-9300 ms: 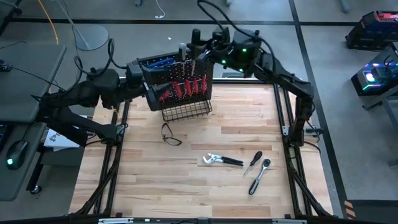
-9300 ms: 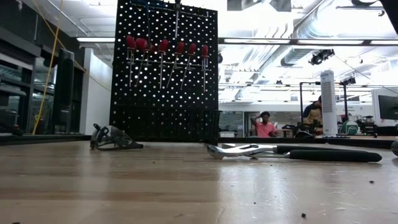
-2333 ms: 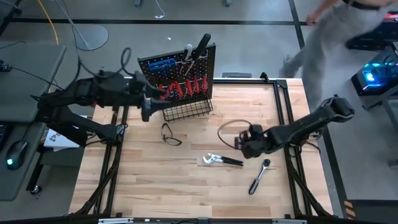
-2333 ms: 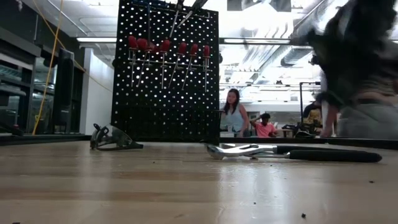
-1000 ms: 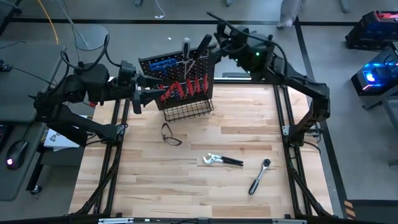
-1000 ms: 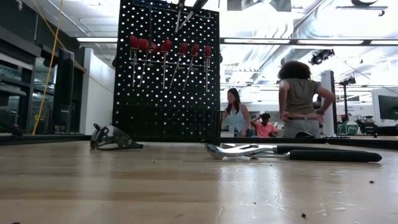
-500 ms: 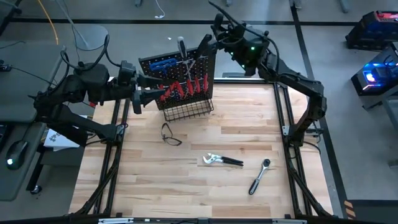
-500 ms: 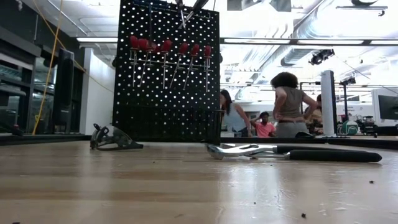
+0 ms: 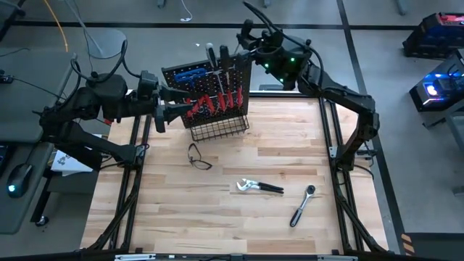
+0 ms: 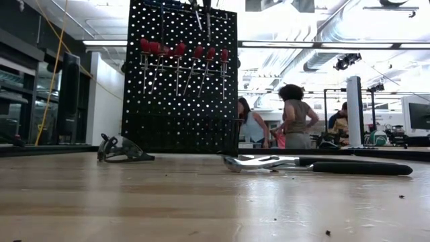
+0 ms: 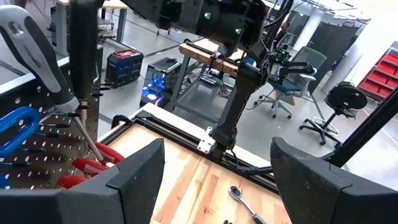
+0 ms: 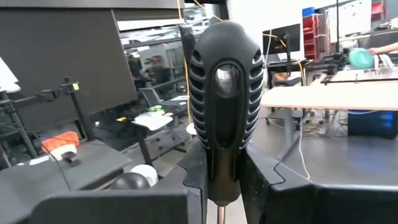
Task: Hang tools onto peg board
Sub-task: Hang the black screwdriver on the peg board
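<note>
On the table near the front lie the ratchet (image 9: 302, 205) and pliers (image 9: 258, 186); farther back, the right gripper (image 9: 230, 56) pinches a black screwdriver (image 12: 224, 109) upright over the peg board (image 9: 206, 90); lower it straight onto its hook while the left gripper (image 9: 161, 110), spread wide, waits beside the board

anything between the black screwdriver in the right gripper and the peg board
Nothing visible does. The right gripper holds the black screwdriver upright at the top edge of the peg board, beside another black-handled screwdriver already hanging there.
</note>
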{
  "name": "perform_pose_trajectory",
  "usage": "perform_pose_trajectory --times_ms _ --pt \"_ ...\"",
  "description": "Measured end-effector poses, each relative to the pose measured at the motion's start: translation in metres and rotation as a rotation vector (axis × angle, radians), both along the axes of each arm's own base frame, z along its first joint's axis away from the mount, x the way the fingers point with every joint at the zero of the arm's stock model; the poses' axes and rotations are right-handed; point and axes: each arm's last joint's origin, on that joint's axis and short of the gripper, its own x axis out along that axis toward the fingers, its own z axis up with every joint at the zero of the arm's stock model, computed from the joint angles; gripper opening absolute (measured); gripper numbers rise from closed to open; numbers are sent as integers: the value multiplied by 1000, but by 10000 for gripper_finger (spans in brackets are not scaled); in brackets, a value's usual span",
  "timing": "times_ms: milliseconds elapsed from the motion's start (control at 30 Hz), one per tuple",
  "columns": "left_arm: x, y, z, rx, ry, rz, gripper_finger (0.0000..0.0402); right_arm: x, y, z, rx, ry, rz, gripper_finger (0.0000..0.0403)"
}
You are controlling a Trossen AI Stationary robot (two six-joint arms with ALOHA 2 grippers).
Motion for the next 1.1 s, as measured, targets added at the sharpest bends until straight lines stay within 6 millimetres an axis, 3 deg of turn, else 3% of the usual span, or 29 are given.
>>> perform_pose_trajectory --times_ms 1100 --pt "0 0 0 -1 0 1 268 2 10 -23 132 187 42 42"
